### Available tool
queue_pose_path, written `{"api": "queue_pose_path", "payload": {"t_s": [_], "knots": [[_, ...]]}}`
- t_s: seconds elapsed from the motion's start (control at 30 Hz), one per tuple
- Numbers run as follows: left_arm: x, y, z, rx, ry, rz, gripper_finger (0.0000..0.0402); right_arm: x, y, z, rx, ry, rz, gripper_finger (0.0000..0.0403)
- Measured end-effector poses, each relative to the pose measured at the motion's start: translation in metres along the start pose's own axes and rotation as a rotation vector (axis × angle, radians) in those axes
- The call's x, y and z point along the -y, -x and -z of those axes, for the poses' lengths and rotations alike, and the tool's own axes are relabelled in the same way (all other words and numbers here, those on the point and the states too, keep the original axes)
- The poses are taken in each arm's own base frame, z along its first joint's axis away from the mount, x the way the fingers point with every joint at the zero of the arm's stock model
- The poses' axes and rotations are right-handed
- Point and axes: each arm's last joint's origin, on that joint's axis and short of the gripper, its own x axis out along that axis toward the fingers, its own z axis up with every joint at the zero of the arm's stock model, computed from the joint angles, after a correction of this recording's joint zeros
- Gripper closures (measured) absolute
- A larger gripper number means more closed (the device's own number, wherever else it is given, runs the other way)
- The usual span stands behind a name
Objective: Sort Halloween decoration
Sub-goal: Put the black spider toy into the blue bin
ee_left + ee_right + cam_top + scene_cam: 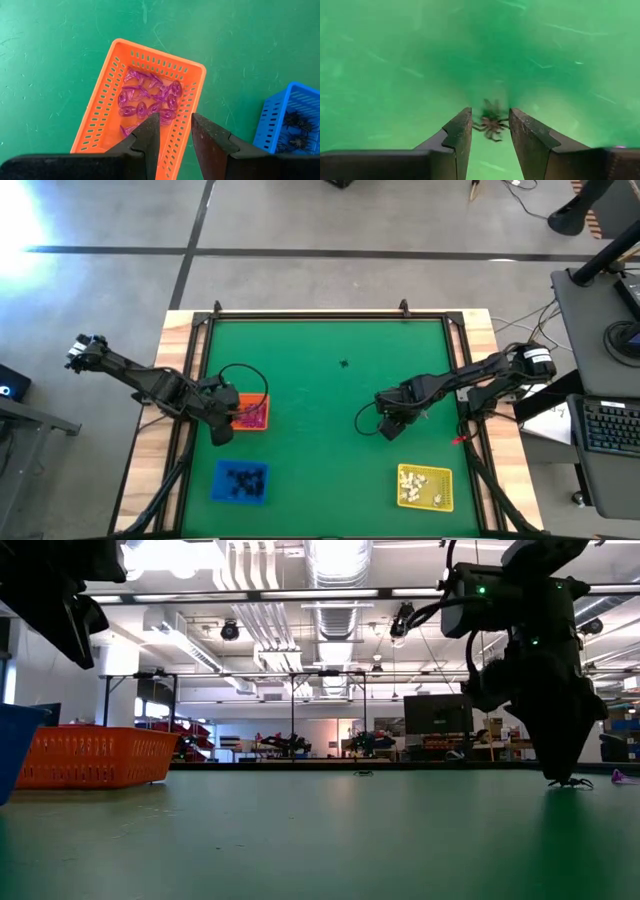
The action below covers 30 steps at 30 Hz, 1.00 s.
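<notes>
On green felt, right gripper straddles a spindly black spider.
Fingers parted, spider between — not clamped; left gripper, parted, empty, hangs over perforated orange tray of glossy purple trinkets.

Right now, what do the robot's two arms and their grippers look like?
Both arms are dark and slim-jointed. The left arm trails a black cable loop, and the right arm has a pale band near its base. The left gripper and right gripper each have two flat, black, wedge-shaped fingers. In the low view, green lights glow on the right arm's wrist.
</notes>
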Motion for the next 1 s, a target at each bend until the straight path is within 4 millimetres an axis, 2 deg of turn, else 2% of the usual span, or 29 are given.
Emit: {"api": "queue_pose_path", "payload": {"t_s": [0.5, 0.83, 1.0], "knots": [[-0.001, 0.0, 0.001, -0.008, -0.021, -0.006, 0.0307, 0.001, -0.025, -0.001, -0.115, -0.058, 0.062, 0.0283], [-0.001, 0.0, 0.001, -0.008, -0.021, -0.006, 0.0307, 0.002, -0.033, -0.002, -0.12, -0.065, 0.102, 0.0386], [-0.001, 0.0, 0.001, -0.007, -0.021, -0.006, 0.0307, 0.002, -0.031, -0.002, -0.113, -0.072, 0.099, 0.0394]]}}
